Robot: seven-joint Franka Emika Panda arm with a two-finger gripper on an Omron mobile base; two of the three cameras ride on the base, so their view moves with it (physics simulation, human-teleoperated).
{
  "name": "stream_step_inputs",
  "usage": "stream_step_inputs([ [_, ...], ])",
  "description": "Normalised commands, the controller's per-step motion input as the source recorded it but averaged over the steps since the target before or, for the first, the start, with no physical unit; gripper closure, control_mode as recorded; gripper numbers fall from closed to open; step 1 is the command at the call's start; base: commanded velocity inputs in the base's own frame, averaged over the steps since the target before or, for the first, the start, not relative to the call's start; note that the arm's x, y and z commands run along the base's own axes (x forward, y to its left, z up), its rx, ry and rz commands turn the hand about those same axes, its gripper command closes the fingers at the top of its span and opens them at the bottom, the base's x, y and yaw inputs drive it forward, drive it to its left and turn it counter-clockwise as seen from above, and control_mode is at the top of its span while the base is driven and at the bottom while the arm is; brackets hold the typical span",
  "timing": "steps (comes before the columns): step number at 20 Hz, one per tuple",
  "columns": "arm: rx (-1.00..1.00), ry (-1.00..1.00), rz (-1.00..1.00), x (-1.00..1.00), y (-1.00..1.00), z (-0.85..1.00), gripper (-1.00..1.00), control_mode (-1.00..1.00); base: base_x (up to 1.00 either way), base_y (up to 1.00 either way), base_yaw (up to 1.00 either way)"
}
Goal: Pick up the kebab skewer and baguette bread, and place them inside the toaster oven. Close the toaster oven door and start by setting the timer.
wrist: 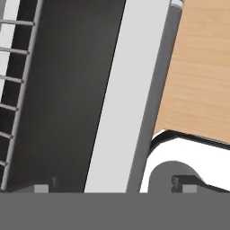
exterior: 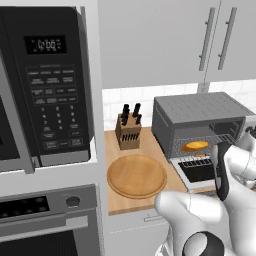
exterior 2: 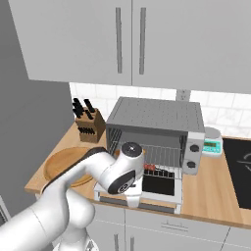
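The baguette bread (exterior: 195,146) and kebab skewer (exterior 2: 149,167) lay inside the toaster oven (exterior 2: 156,128). The hand (wrist: 112,187), jaws spread wide, straddled the lowered toaster oven door's (wrist: 112,112) front edge; lifting evenly from beneath would likely shut it cleanly.

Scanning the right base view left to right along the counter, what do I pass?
Round wooden board → knife block → toaster oven with its door dropped open → small kitchen scale → black cooktop.
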Motion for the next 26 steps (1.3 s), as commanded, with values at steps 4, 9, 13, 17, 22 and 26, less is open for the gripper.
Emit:
stream_step_inputs([
  [4,0.0,0.23,-0.02,0.4,-0.01,-0.18,-1.0,-1.0,0.0,0.0,0.0],
  [9,0.01,0.28,0.0,0.04,-0.02,-0.12,-1.0,-1.0,0.0,0.0,0.0],
  [13,0.06,0.13,0.0,-0.01,-0.11,-0.3,-1.0,-1.0,0.0,0.0,0.0],
  [17,0.09,0.0,0.0,0.0,-0.04,-0.31,-1.0,-1.0,0.0,0.0,0.0],
  [22,0.1,0.0,0.0,0.18,0.0,-0.3,-1.0,-1.0,0.0,0.0,0.0],
  [26,0.09,-0.1,0.0,0.34,0.09,-0.18,-1.0,-1.0,0.0,0.0,0.0],
])
